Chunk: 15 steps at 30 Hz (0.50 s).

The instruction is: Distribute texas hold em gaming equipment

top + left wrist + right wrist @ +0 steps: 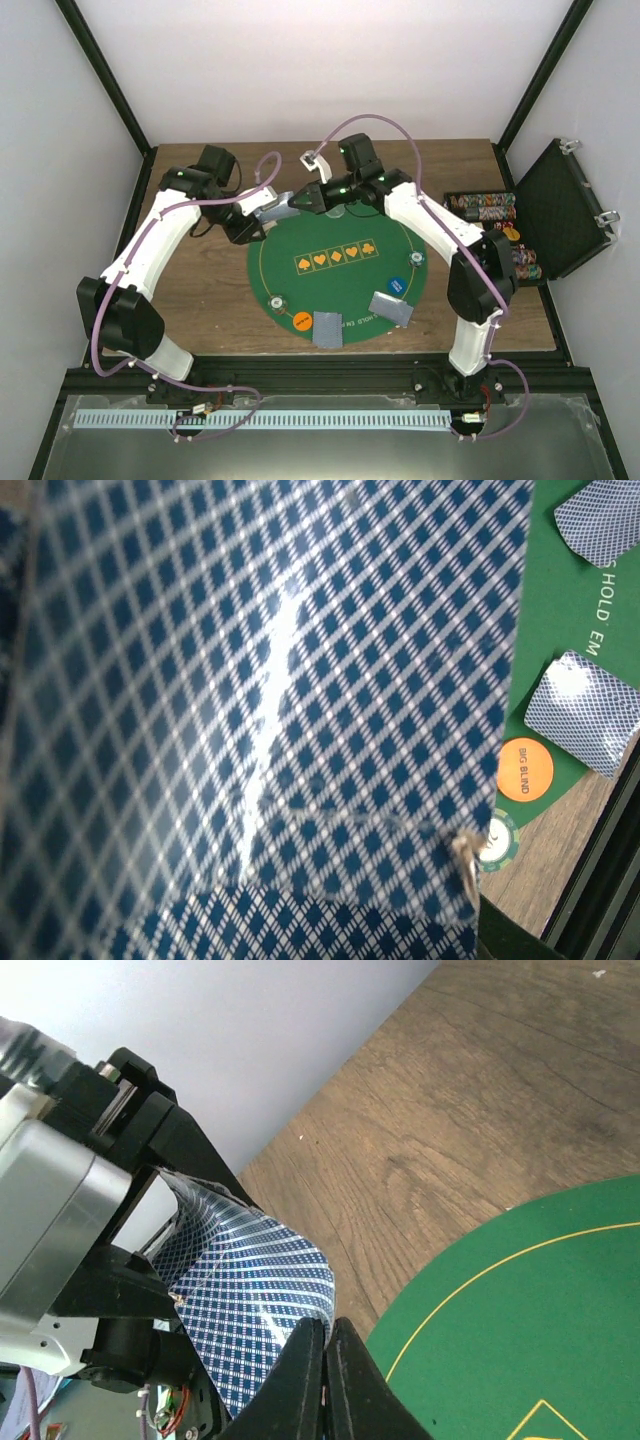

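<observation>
You have the right tool (pixel 325 1345) pinched shut on the free end of the top card (pixel 255 1280), whose long axis bows leftward into the deck (pixel 277 207) clamped in the shut left tool (pixel 258 218), above the green mat's (pixel 335 285) far edge.

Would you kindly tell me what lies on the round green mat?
On the green mat: two face-down card piles, an orange disc, a blue disc and two small chips. Its far edge is covered by the left gripper, right gripper and their held cards.
</observation>
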Motion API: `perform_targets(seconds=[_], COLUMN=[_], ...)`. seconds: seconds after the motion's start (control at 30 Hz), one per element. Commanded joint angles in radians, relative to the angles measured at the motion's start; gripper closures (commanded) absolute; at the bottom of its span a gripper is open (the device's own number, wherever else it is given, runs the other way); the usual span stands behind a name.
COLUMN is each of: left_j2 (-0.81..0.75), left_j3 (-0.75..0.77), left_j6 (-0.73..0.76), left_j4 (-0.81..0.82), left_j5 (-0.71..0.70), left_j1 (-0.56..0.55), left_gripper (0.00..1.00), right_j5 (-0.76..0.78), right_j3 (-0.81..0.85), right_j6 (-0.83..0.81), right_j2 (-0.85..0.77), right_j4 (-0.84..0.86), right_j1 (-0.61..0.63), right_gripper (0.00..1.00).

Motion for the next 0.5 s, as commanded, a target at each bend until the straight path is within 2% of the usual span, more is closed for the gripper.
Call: perform_targets(seconds=[0.0, 0.23, 0.47], left_j2=[-0.011, -0.01, -0.017], left_j3=[-0.004, -0.004, -0.022], left_j6=[-0.016, -0.045, -0.07], left_j4=[0.021, 0.035, 0.06], left_j5=[0.018, 0.001, -0.037], left_j1=[0.01, 0.036, 0.075], left_gripper=[0.6, 0.6, 0.6], right_j5=[0.026, 0.098, 0.4], right_j3=[0.034, 0.081, 0.079], right_j6=[-0.041, -0.113, -0.276], right_j2=[-0.061, -0.108, -0.207], right_j4=[-0.043, -0.14, -0.206], right_j1=[-0.014, -0.031, -0.04], right_gripper=[0.99, 0.99, 0.99])
